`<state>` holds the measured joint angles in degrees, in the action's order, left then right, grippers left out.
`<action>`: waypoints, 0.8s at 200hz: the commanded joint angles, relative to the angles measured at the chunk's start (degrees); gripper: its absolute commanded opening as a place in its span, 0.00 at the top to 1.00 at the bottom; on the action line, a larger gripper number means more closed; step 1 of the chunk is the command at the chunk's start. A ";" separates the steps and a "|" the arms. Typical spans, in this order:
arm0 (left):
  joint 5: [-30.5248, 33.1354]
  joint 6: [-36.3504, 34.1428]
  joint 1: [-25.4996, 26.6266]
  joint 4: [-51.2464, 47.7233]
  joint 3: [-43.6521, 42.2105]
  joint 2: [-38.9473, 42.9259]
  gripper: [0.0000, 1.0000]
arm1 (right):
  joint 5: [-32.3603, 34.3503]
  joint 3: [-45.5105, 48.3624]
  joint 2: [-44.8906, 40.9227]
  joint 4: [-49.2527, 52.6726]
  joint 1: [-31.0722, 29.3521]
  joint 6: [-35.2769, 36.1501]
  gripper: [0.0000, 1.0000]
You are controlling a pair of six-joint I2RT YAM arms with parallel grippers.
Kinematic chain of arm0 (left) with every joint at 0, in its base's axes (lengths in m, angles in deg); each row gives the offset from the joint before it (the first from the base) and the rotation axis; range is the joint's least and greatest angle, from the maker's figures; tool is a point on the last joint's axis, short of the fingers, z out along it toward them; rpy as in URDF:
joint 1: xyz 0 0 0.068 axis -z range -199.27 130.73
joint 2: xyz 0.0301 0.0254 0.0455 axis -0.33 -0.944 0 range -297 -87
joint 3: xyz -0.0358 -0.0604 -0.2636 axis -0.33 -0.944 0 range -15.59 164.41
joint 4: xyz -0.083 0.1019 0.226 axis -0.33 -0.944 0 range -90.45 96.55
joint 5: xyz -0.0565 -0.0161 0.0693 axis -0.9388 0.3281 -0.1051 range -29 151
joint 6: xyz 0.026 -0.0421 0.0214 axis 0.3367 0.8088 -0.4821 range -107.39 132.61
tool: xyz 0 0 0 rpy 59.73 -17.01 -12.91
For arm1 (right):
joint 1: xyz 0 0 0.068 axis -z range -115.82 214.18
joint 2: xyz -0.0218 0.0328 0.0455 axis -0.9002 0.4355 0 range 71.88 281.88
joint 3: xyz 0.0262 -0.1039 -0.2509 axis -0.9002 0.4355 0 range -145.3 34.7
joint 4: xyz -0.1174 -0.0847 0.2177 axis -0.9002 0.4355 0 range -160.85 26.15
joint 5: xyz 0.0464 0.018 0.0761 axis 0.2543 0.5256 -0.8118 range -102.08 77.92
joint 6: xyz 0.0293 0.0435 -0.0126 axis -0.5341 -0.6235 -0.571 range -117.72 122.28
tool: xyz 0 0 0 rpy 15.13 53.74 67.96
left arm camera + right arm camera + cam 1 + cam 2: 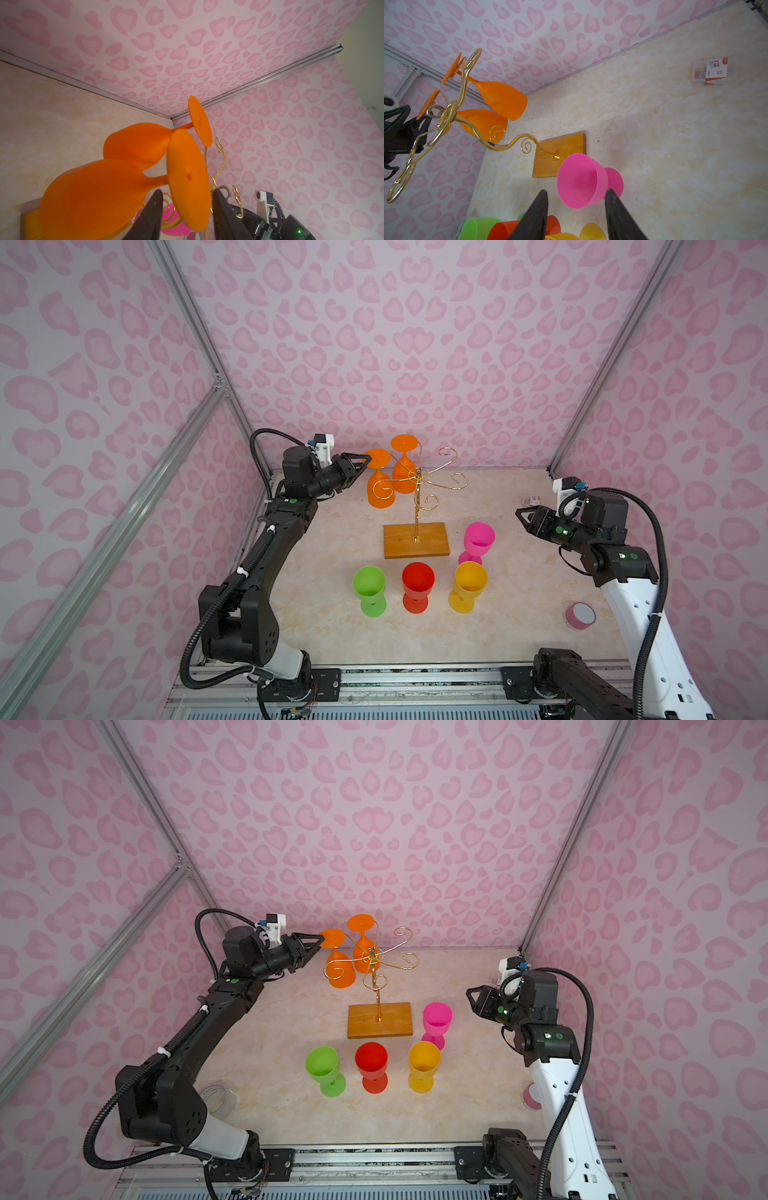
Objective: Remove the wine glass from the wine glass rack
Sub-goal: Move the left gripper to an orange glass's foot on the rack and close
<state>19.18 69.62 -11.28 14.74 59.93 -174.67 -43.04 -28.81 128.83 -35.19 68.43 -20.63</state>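
Nearest on the marble-look table (332, 635), a pink tape roll (579, 614) lies at the right side, and three plastic glasses stand upright in a row: the green glass (369, 585), the red glass (417, 583) and the yellow glass (469, 583). Just behind the yellow one stands the pink glass (478, 539), also upright, beside the wooden base of the wine glass rack (399, 541). To the right of the rack, well apart from it, the right gripper (519, 514) hovers above the table; its jaws are spread and nothing is between them. Farther back, on the left side of the rack, the orange wine glass (380, 489) hangs upside down from a curled gold arm, with its round foot on top. The left gripper (366, 461) is at this foot. In the left wrist view its fingers (154, 207) stand spread on both sides of the foot disc, and a small gap shows on one side, so they do not pinch it. A second orange glass (403, 479) hangs just behind, on another arm. A small box (532, 500) lies near the far edge of the table, at the right.
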 commanded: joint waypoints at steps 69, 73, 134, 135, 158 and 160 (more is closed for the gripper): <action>-0.69 0.39 0.34 2.36 2.89 -1.71 0.75 | -0.68 1.04 0.00 -2.00 0.14 0.11 0.54; -0.69 0.42 0.35 2.36 2.99 -1.72 0.76 | -0.68 1.04 0.00 -2.00 0.19 0.07 0.54; -0.98 0.16 0.43 2.19 2.87 -1.79 0.85 | -0.85 1.29 -0.02 -2.36 0.18 -0.22 0.54; -0.98 0.14 0.39 2.19 2.87 -1.79 0.85 | -0.85 1.28 -0.01 -2.44 0.16 -0.25 0.54; -1.15 0.16 0.37 2.02 2.87 -1.97 0.90 | -0.86 1.50 0.09 -2.61 0.14 -0.38 0.54; -1.15 0.17 0.34 2.01 2.87 -2.01 0.90 | -0.86 1.53 0.09 -2.61 0.14 -0.42 0.54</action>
<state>18.81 70.06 -10.93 15.37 62.43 -176.27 -43.65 -27.65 128.79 -36.72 68.63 -20.70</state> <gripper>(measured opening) 0.115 0.458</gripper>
